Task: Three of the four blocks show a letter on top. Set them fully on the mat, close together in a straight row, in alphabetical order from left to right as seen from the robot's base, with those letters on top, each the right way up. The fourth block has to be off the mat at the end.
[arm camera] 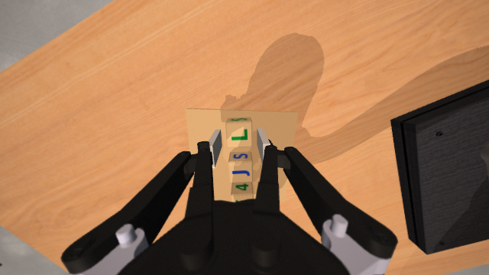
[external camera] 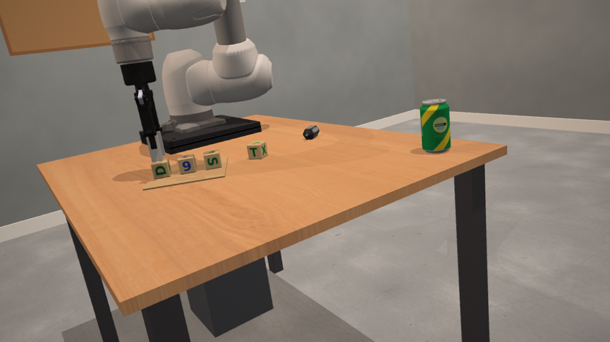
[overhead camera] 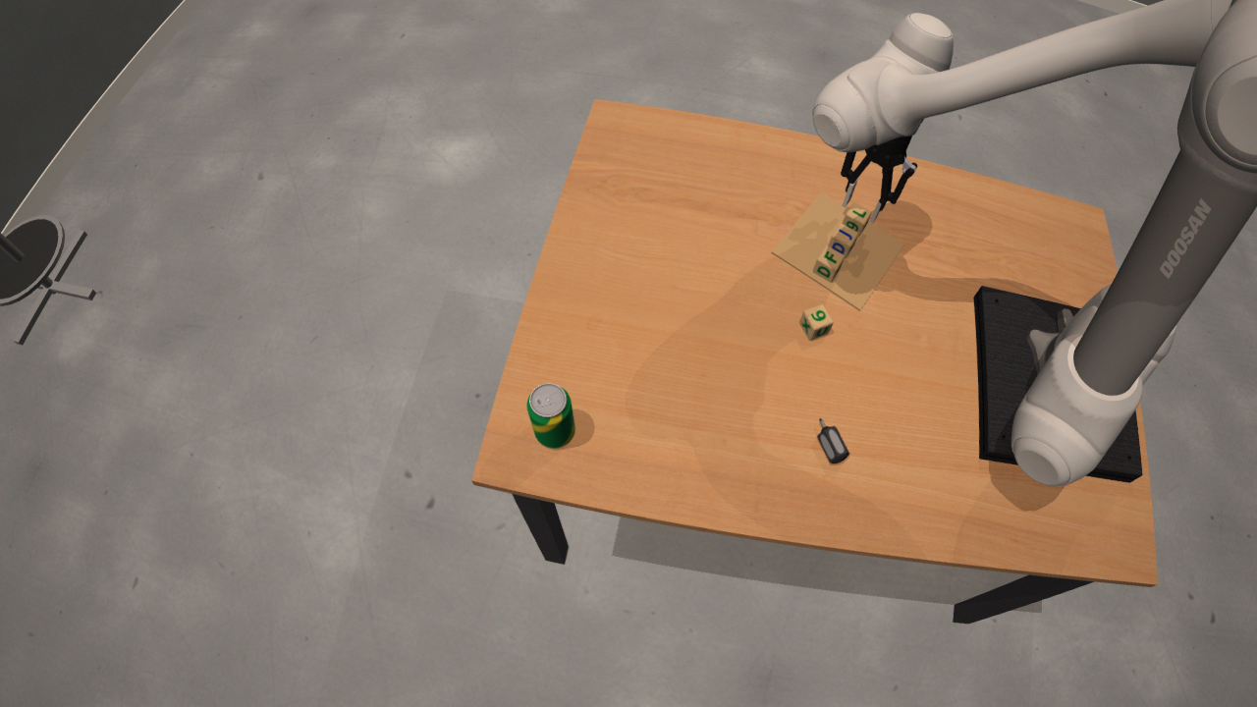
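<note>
The mat [overhead camera: 795, 250] [external camera: 183, 180] [arm camera: 283, 122] bears three blocks in a straight row with narrow gaps. From the base's side, the F block [overhead camera: 830, 257] [external camera: 212, 160] is left, the J block [overhead camera: 846, 236] [external camera: 186, 165] [arm camera: 241, 173] in the middle, the L block [overhead camera: 858, 213] [external camera: 160, 170] [arm camera: 239, 134] right. Their top letters have their feet toward the base. My gripper [overhead camera: 861, 210] [external camera: 156, 156] [arm camera: 239, 137] is open above the L block, a finger to each side, touching neither side. The fourth block [overhead camera: 817, 321] [external camera: 257, 151] lies off the mat, with a 6 or 9 on top.
A green can [overhead camera: 552, 417] [external camera: 435, 127] stands near a table corner. A small dark screwdriver-like tool [overhead camera: 832, 442] [external camera: 311, 132] lies on the table [overhead camera: 668, 352] [external camera: 298, 185]. The black base plate [overhead camera: 1002, 378] [external camera: 213, 139] [arm camera: 439, 183] carries the arm.
</note>
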